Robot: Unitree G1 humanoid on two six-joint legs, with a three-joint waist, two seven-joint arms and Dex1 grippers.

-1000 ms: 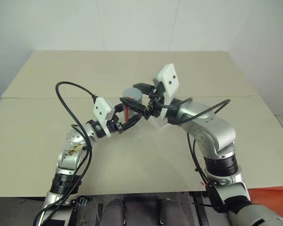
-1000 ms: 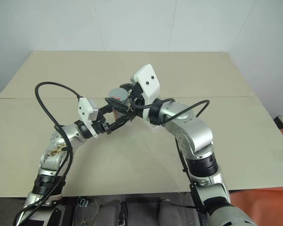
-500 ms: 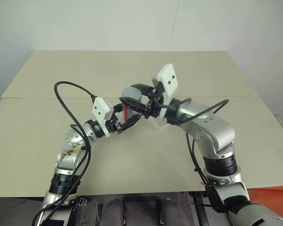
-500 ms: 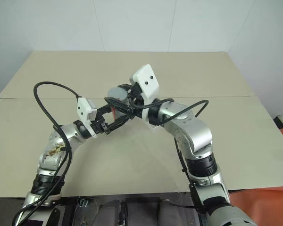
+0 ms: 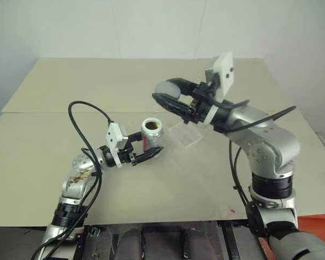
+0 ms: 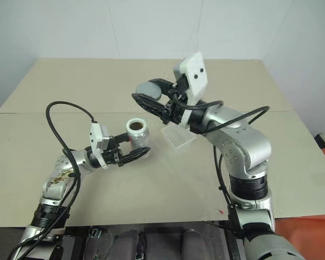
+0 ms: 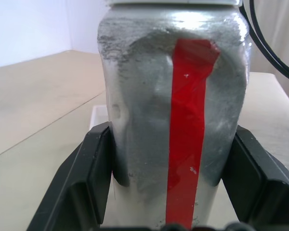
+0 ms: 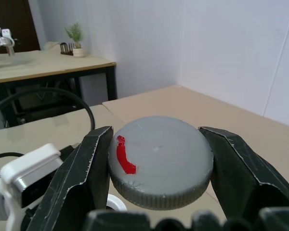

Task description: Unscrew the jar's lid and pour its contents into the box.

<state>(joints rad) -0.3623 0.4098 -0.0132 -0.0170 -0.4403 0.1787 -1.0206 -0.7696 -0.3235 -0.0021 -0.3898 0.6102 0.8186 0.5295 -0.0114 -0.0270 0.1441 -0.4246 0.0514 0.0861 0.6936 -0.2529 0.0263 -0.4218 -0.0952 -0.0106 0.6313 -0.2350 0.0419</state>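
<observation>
lid (image 5: 168,88) lifted off in r gripper (image 5: 172,99); jar (image 5: 151,133) open, upright.

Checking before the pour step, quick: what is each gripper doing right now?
Left gripper: shut on the jar, which is open-topped.
Right gripper: shut on the lid, lifted clear of the jar.

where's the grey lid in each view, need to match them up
Left eye view: the round grey screw lid is upper centre, held in the right gripper.
Right eye view: lid upper centre-left.
Left wrist view: not in it.
Right wrist view: lid centre, between the fingers.
Shared landmark: the beige table.
</observation>
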